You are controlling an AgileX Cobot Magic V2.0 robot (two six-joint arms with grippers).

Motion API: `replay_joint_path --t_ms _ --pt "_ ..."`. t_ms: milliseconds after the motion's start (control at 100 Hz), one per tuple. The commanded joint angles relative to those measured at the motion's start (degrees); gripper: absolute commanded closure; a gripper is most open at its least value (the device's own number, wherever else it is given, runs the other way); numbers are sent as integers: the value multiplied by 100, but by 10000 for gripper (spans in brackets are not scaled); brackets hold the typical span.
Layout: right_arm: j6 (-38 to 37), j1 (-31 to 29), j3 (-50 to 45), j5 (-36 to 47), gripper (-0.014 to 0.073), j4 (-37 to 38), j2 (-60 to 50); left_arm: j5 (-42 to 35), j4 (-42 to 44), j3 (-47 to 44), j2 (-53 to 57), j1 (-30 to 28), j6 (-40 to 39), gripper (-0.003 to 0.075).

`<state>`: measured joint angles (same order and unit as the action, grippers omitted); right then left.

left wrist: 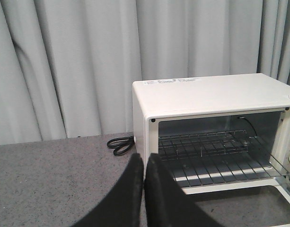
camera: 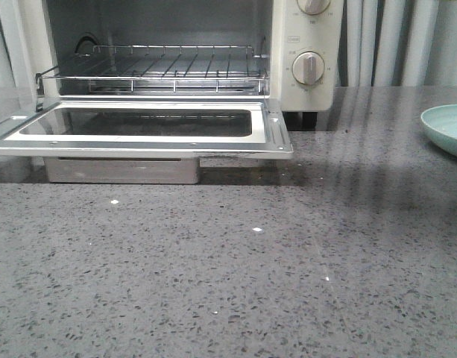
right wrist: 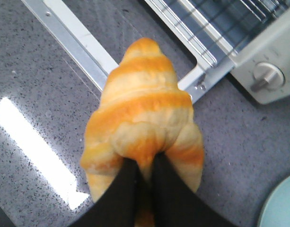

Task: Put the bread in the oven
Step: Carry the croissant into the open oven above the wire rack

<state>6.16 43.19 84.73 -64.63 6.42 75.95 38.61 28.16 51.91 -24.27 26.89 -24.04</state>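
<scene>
The bread (right wrist: 142, 113), a puffy golden roll banded with orange ridges and tapering to a point, is pinched in the right hand (right wrist: 144, 172), whose black fingers bite into its middle above the speckled grey stone desk (camera: 228, 283). The cream metal oven (camera: 306, 52) stands open, glass door dropped flat, wire rack (camera: 161, 63) bare. The left hand (left wrist: 144, 179) has its fingers pressed together, holding nothing

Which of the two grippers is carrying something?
The right gripper: it is shut on the bread above the counter. The left gripper is shut on nothing.
</scene>
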Motion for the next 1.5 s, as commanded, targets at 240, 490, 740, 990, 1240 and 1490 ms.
replay_joint_path --t_ms 240,490,740,990,1240,1490 --pt "309 192 204 1038 662 47 489 -321 114 175 -60 -8 -58 742" --pt "309 192 984 1299 662 107 1111 -307 88 175 -60 -8 -58 742" --pt "309 192 2256 856 662 380 2101 -173 44 175 -60 -8 -58 742" --pt "309 192 2979 755 662 1057 2798 -114 44 175 -60 -8 -58 742" --pt "298 181 3068 1127 662 1707 3164 -114 44 175 -60 -8 -58 742" --pt "2 158 3057 1516 662 2558 3381 -114 44 175 -60 -8 -58 742"
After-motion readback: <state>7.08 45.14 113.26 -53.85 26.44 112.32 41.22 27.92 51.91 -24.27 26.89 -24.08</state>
